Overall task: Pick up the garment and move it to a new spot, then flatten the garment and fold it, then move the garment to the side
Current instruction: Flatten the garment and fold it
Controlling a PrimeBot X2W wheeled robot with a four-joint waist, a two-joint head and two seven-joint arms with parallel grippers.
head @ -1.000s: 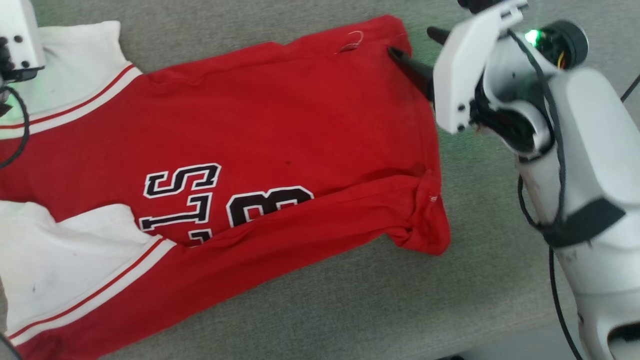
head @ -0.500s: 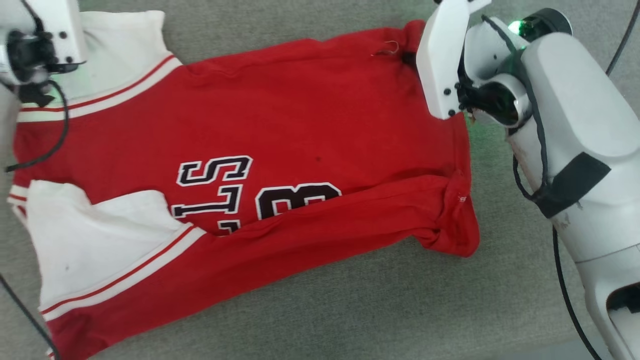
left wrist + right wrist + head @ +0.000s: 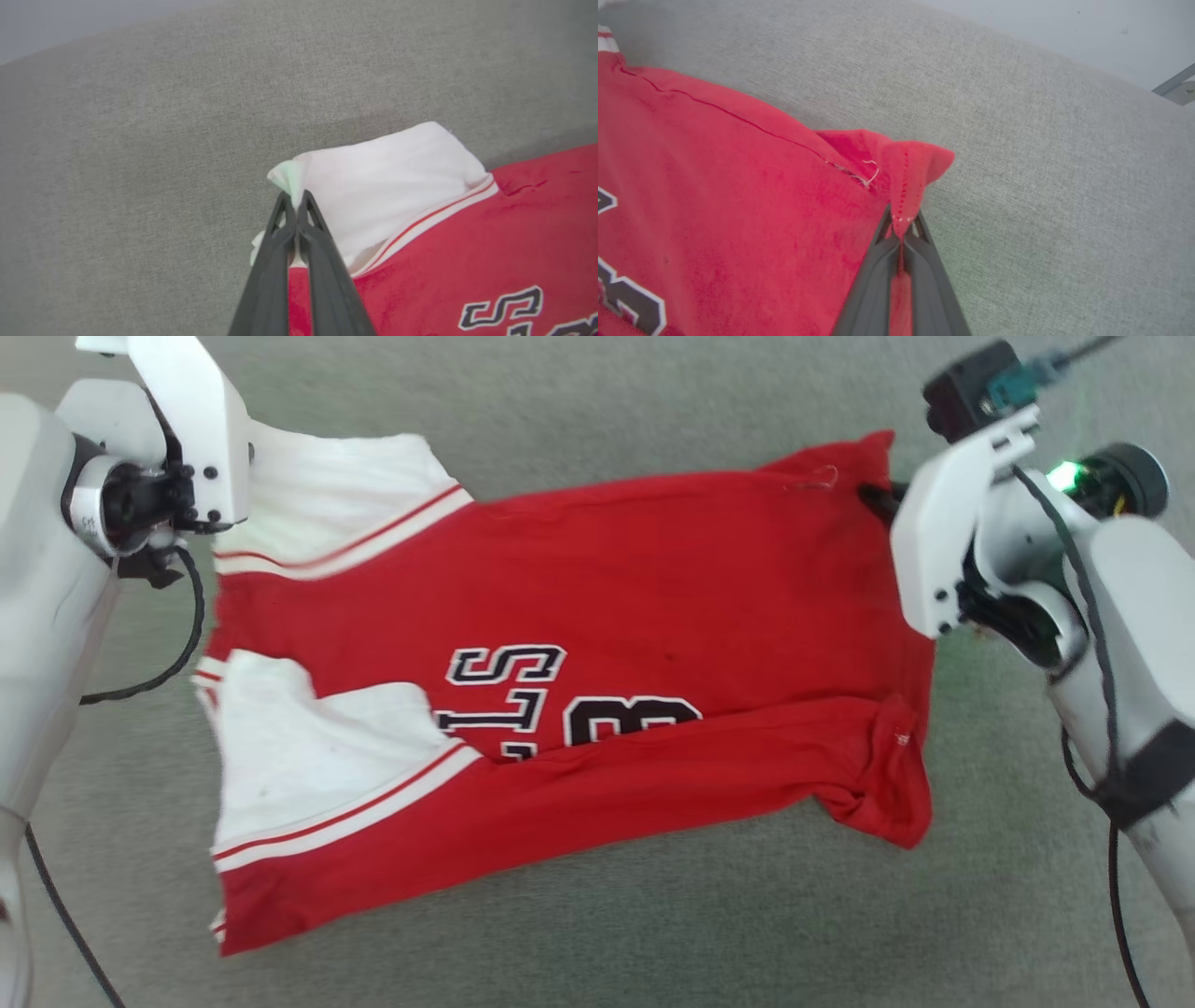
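Left tool (image 3: 293, 198), right tool (image 3: 902, 231); both closed

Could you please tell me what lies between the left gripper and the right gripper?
The garment spans that stretch in the head view: the left gripper pinches a white sleeve end, the right gripper a red corner.

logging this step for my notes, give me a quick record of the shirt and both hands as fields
item: garment, red knit shirt with white sleeve ends
surface: grey fabric surface
lay: mostly spread out; the near long edge is folded up over part of the black lettering
left grip: left hand shut on the white sleeve end
right grip: right hand shut on the red hem corner
fold: not yet done
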